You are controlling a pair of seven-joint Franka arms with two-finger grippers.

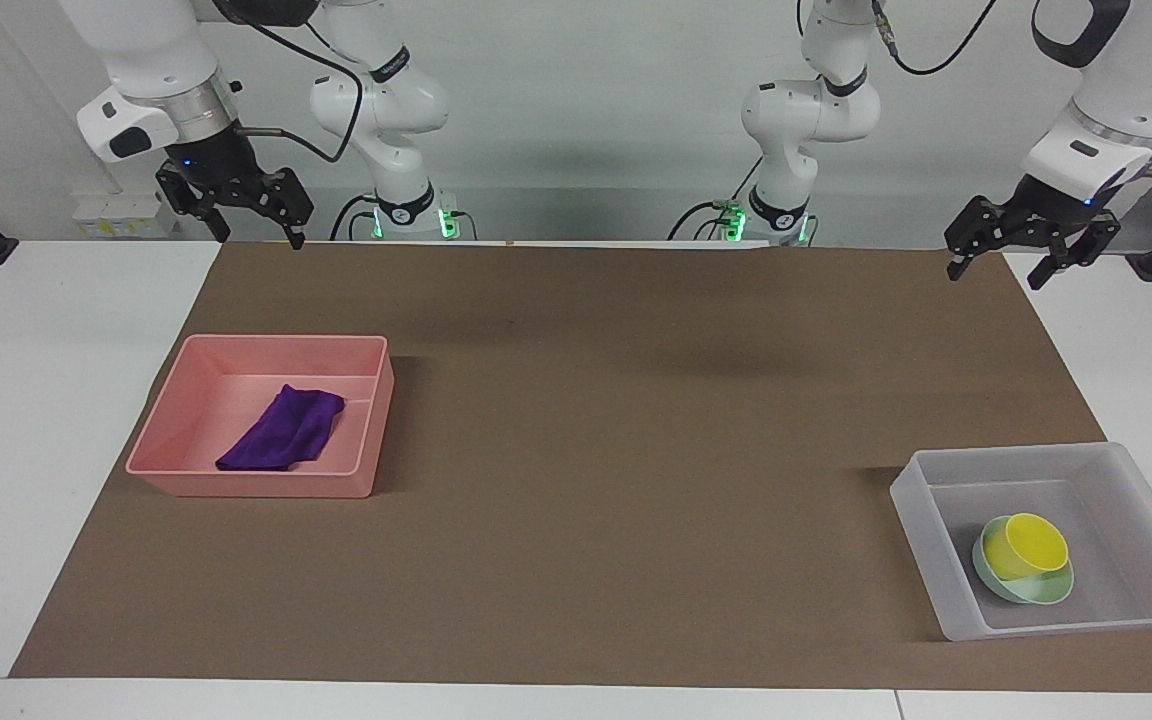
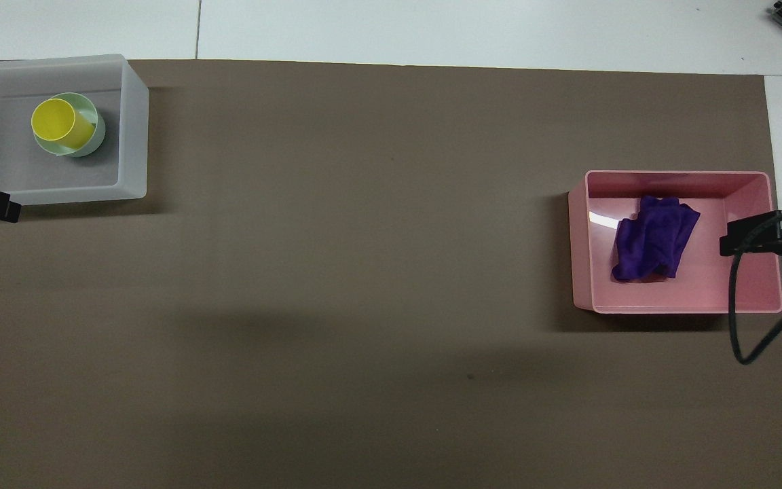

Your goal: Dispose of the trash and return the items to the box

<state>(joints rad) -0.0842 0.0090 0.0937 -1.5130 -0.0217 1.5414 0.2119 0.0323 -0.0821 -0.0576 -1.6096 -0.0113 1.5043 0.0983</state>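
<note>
The purple cloth [image 1: 281,432] lies in the pink bin [image 1: 251,484] toward the right arm's end of the table; both also show in the overhead view, cloth [image 2: 652,238] and bin [image 2: 676,307]. The yellow cup [image 1: 1031,545] sits in the mint-green bowl [image 1: 1044,595] inside the translucent box [image 1: 921,512] toward the left arm's end. They show from overhead too: cup [image 2: 57,122], bowl [image 2: 97,139], box [image 2: 134,122]. My left gripper [image 1: 996,278] is open and empty, raised over the mat's edge. My right gripper [image 1: 258,238] is open and empty, raised and waiting.
A brown mat [image 1: 636,450] covers most of the white table [image 1: 36,400]. Both arm bases stand at the robots' edge of the table. A black cable [image 2: 737,326] hangs from the right arm over the pink bin's side.
</note>
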